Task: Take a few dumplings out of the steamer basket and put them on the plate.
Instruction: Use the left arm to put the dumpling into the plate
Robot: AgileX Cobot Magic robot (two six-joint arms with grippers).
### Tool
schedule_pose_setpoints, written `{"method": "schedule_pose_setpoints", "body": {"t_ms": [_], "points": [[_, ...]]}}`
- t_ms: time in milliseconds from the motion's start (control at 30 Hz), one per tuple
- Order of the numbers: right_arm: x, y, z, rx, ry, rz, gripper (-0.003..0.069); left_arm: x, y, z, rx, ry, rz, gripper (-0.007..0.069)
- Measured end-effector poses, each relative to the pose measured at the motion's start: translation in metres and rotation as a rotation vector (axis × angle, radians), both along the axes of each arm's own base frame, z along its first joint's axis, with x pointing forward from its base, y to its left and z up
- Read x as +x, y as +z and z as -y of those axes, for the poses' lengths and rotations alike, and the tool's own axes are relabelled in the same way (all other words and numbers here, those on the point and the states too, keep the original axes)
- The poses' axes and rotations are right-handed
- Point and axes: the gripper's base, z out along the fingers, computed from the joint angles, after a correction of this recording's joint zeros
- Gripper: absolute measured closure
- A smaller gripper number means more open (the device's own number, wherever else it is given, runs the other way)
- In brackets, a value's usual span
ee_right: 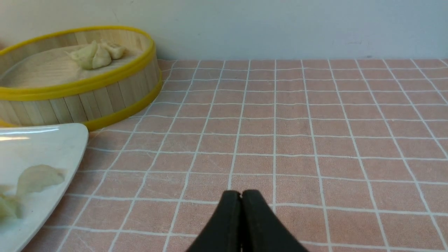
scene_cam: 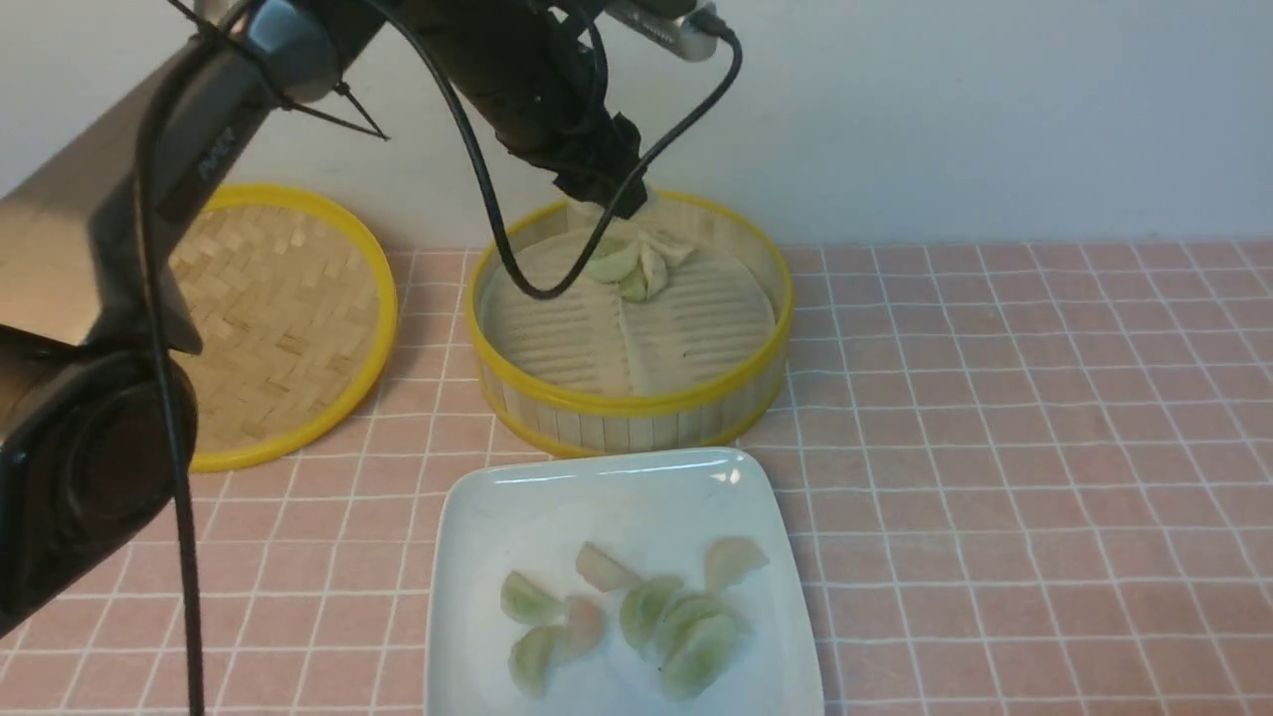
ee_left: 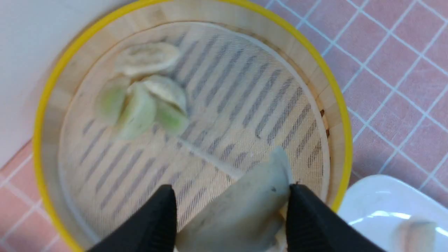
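The steamer basket (scene_cam: 636, 406) stands at the back centre with a few dumplings (scene_cam: 632, 267) clustered at its far side; they also show in the left wrist view (ee_left: 140, 101). My left gripper (scene_cam: 617, 199) hangs over the basket's far side. In its wrist view the left gripper (ee_left: 231, 190) is shut on a pale dumpling (ee_left: 241, 206), held above the ribbed liner. The white plate (scene_cam: 597, 497) in front of the basket holds several dumplings (scene_cam: 646, 617). My right gripper (ee_right: 241, 193) is shut and empty, low over the tablecloth to the right of the plate (ee_right: 35, 143).
The flat woven lid (scene_cam: 269, 318) lies left of the basket. A white wall runs close behind the basket. The pink checked cloth (scene_cam: 1044, 447) covers the table to the right. The left arm's cable (scene_cam: 497, 239) hangs over the basket's left rim.
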Motion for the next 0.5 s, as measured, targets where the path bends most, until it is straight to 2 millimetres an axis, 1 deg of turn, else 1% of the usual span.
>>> {"method": "schedule_pose_setpoints", "body": {"t_ms": [33, 67, 167, 200, 233, 267, 333, 400, 433, 467, 500], "points": [[0.000, 0.000, 0.000, 0.000, 0.000, 0.000, 0.0673, -0.002, 0.001, -0.002, -0.002, 0.025, -0.012, 0.0263], [0.000, 0.000, 0.000, 0.000, 0.000, 0.000, 0.0673, -0.009, 0.008, -0.005, -0.012, 0.067, -0.027, 0.0263], [0.000, 0.000, 0.000, 0.001, 0.000, 0.000, 0.0673, -0.039, 0.029, -0.016, -0.037, 0.148, -0.070, 0.0263], [0.000, 0.000, 0.000, 0.001, 0.000, 0.000, 0.0673, -0.051, 0.032, -0.020, -0.035, 0.161, -0.093, 0.0263], [0.000, 0.000, 0.000, 0.001, 0.000, 0.000, 0.0673, -0.067, 0.028, -0.025, -0.025, 0.169, -0.140, 0.0263], [0.000, 0.000, 0.000, 0.001, 0.000, 0.000, 0.0673, -0.075, 0.027, -0.027, -0.023, 0.170, -0.158, 0.0263], [0.000, 0.000, 0.000, 0.001, 0.000, 0.000, 0.0673, -0.097, 0.019, -0.033, -0.023, 0.171, -0.228, 0.0263], [0.000, 0.000, 0.000, 0.001, 0.000, 0.000, 0.0673, -0.118, -0.001, -0.037, -0.014, 0.173, -0.329, 0.0263], [0.000, 0.000, 0.000, 0.001, 0.000, 0.000, 0.0673, -0.119, -0.005, -0.037, -0.011, 0.174, -0.342, 0.0263], [0.000, 0.000, 0.000, 0.001, 0.000, 0.000, 0.0673, -0.126, -0.018, -0.038, -0.002, 0.175, -0.393, 0.0263], [0.000, 0.000, 0.000, 0.001, 0.000, 0.000, 0.0673, -0.132, -0.039, -0.039, 0.016, 0.170, -0.463, 0.0263]]}}
